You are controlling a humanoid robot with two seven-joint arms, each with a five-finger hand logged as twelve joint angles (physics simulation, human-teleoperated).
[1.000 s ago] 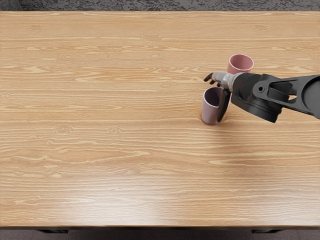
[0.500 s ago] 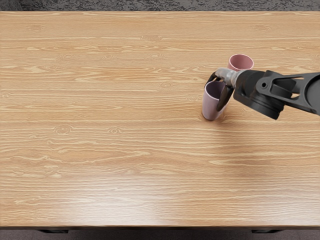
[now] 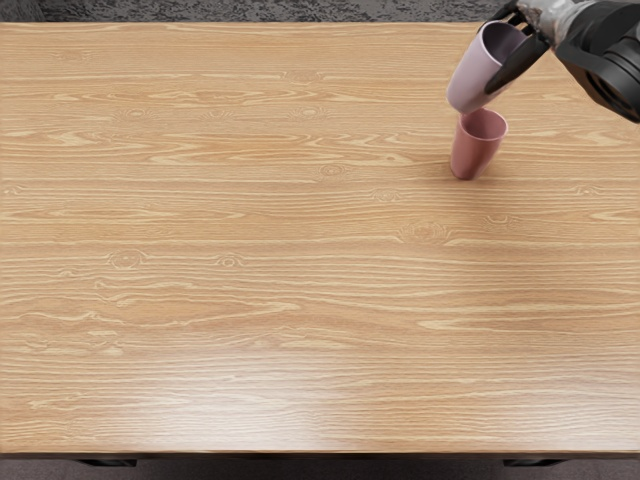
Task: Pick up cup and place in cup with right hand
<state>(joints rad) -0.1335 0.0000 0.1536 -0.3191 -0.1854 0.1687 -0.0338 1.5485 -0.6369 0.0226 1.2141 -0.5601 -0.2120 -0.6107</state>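
Up and toward the bench's far side went the lilac cup (image 3: 474, 78), carried by the right hand (image 3: 545, 18) from its earlier spot nearer the robot; the pink cup (image 3: 474, 153) had kept its place.

The coming move turned on how the lilac cup's base lay to the pink cup's mouth: in the head view the base showed just beyond the rim and a little to its left, the body slanting up and right to the hand; how high it hung was hard to judge from this one slant, though it seemed clear of the bench (image 3: 250, 250). The hand was closed round the lilac cup near its mouth, thumb along the near side, fingers on the far side; it probably had to come back toward the robot and slightly right, straighten the cup, then lower it; a base set down off centre could have caught the rim and tipped the pink cup.

Both cups were smooth, plain, tapered to a narrower foot; the hand was black with pale grey at its back; the bench was light wood, wavy-grained, softly glossy along the near side.
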